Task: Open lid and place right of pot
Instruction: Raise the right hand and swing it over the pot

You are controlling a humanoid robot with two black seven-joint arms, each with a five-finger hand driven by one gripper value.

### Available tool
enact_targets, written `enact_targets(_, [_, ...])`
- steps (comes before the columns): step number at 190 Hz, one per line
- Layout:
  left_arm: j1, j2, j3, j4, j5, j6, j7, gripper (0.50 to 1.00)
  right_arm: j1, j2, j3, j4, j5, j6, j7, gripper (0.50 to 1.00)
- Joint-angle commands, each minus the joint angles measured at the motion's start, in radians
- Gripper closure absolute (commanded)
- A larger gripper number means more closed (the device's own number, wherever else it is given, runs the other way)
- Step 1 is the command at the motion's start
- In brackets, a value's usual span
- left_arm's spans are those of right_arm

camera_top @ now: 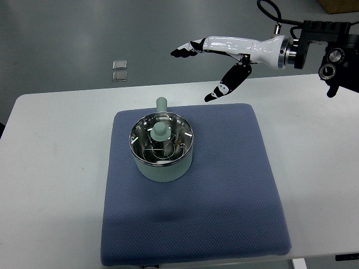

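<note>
1. At the far left we see only the bare white counter (56,168); no left arm shows, so we judge the right hand must do the whole job alone.
2. Beyond the counter's far edge, two small clear square pieces (119,71) lie on the grey floor, well apart from the work and no hazard to it.
3. The dark blue textured mat (224,213) covers the middle of the counter. The pale green round pot (162,168) stands on its upper-left part, stubby handle (161,103) pointing away from us.
4. The clear glass lid with a pale green knob (160,132) sits closed on the pot. The knob is small and smooth, so we think a shallow pinch could slip off it, and a sideways pull could drag the light pot across the mat or tip it.
5. Glass glare hides the rim seating; if the lid lifts tilted, we judge it could catch on the rim or drop back.
6. Right of the pot the mat is bare, good ground for the lid, though a careless release near the mat's edge could let it slide onto the counter.
7. The white right hand with black fingertips (216,67) hangs above the counter's far edge, well apart from the knob, up and right of the pot. Its fingers are spread, thumb angled down, holding nothing; the forearm enters from the right edge.
</note>
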Motion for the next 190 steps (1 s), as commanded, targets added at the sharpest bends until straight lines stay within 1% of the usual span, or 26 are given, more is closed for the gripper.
enact_targets(1, [0.001, 0.000, 0.000, 0.000, 0.000, 0.000, 0.000, 0.500, 0.016, 0.016, -0.016, 0.006, -0.046, -0.005, -0.005, 0.566])
enact_targets(49, [0.000, 0.000, 0.000, 0.000, 0.000, 0.000, 0.000, 0.500, 0.065, 0.035, -0.061, 0.006, -0.064, -0.010, -0.008, 0.566])
enact_targets(50, [0.000, 0.000, 0.000, 0.000, 0.000, 0.000, 0.001, 0.500, 0.077, 0.039, -0.090, 0.006, -0.064, -0.022, -0.008, 0.566])
enact_targets(67, [0.000, 0.000, 0.000, 0.000, 0.000, 0.000, 0.000, 0.500, 0.080, 0.044, -0.130, 0.006, -0.066, -0.057, -0.008, 0.566])
enact_targets(85, [0.000, 0.000, 0.000, 0.000, 0.000, 0.000, 0.000, 0.500, 0.088, 0.071, -0.167, 0.006, -0.066, -0.103, -0.008, 0.566])
enact_targets(95, [0.000, 0.000, 0.000, 0.000, 0.000, 0.000, 0.000, 0.500, 0.088, 0.071, -0.167, 0.006, -0.066, -0.103, -0.008, 0.566])
enact_targets(96, [0.000, 0.000, 0.000, 0.000, 0.000, 0.000, 0.000, 0.500, 0.091, 0.076, -0.194, 0.003, -0.066, -0.129, -0.008, 0.566])
enact_targets(117, [0.000, 0.000, 0.000, 0.000, 0.000, 0.000, 0.001, 0.500, 0.103, 0.104, -0.239, -0.003, -0.063, -0.192, -0.012, 0.566])
enact_targets(134, [0.000, 0.000, 0.000, 0.000, 0.000, 0.000, 0.000, 0.500, 0.108, 0.125, -0.246, -0.005, -0.055, -0.220, -0.015, 0.566])
enact_targets(160, [0.000, 0.000, 0.000, 0.000, 0.000, 0.000, 0.000, 0.500, 0.131, 0.151, -0.251, -0.006, -0.049, -0.237, -0.017, 0.568])
enact_targets(190, [0.000, 0.000, 0.000, 0.000, 0.000, 0.000, 0.001, 0.500, 0.161, 0.193, -0.299, -0.014, -0.049, -0.281, -0.028, 0.568])
